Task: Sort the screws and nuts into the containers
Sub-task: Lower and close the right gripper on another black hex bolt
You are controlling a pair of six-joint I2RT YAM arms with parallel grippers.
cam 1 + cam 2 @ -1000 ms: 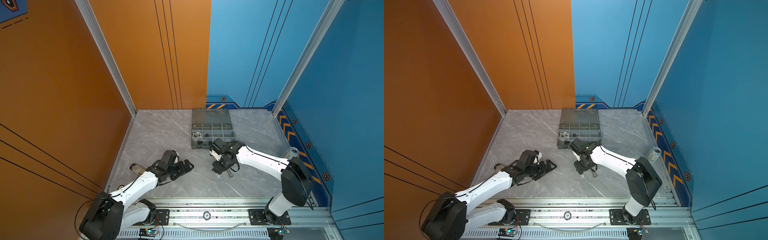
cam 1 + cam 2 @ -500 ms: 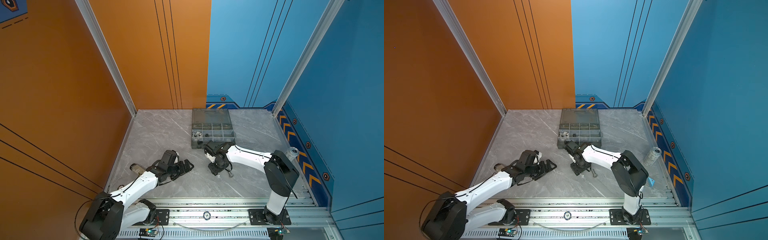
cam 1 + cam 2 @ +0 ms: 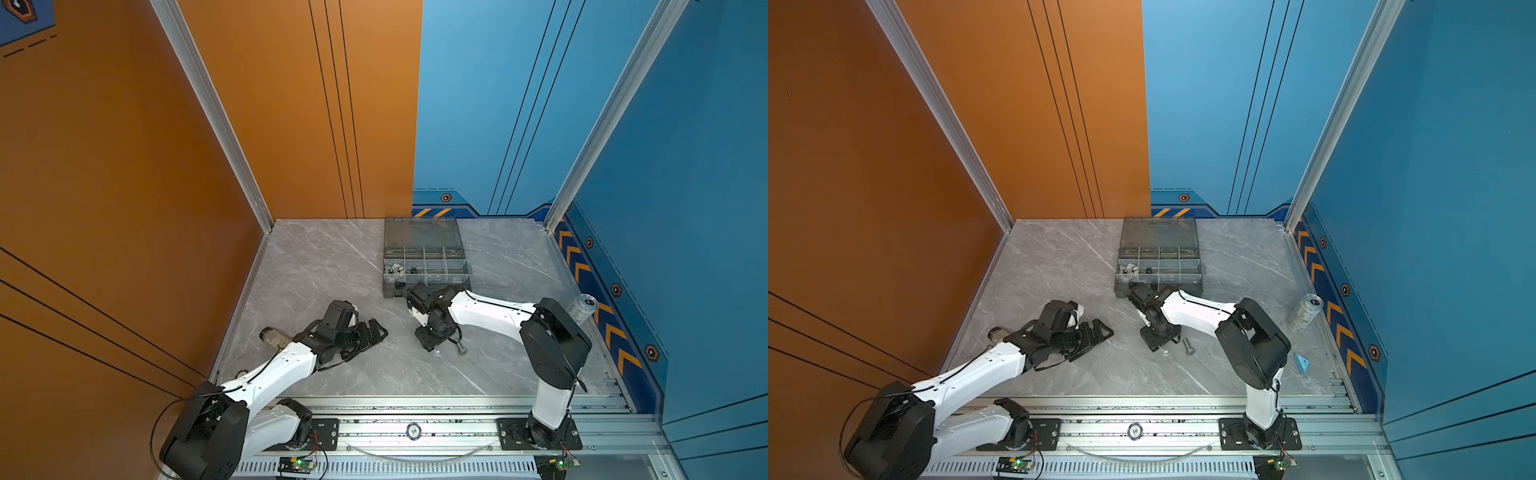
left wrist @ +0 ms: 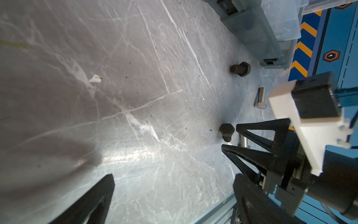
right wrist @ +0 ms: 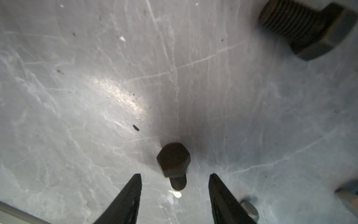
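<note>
In the right wrist view a short black screw (image 5: 173, 164) lies on the marble floor, its shank between the tips of my open right gripper (image 5: 175, 175); neither finger touches it. A silver screw (image 5: 249, 209) shows just behind one finger. A second black screw (image 5: 310, 29) lies farther off. In both top views the right gripper (image 3: 432, 338) points down at the floor in front of the grey containers box (image 3: 426, 266). Silver nuts (image 3: 394, 269) fill its near-left compartment. My left gripper (image 3: 376, 330) rests low and open, holding nothing.
A silver screw (image 3: 1188, 347) lies beside the right gripper. A drink can (image 3: 1305, 312) stands at the right wall, with a small blue wedge (image 3: 1301, 361) nearer the front. A poker chip (image 3: 413, 431) sits on the front rail. The box lid (image 3: 1158, 232) lies open toward the back wall.
The right arm swung its elbow up and in, and its gripper shifted a little left and down over the black screw. The left arm has not moved.
</note>
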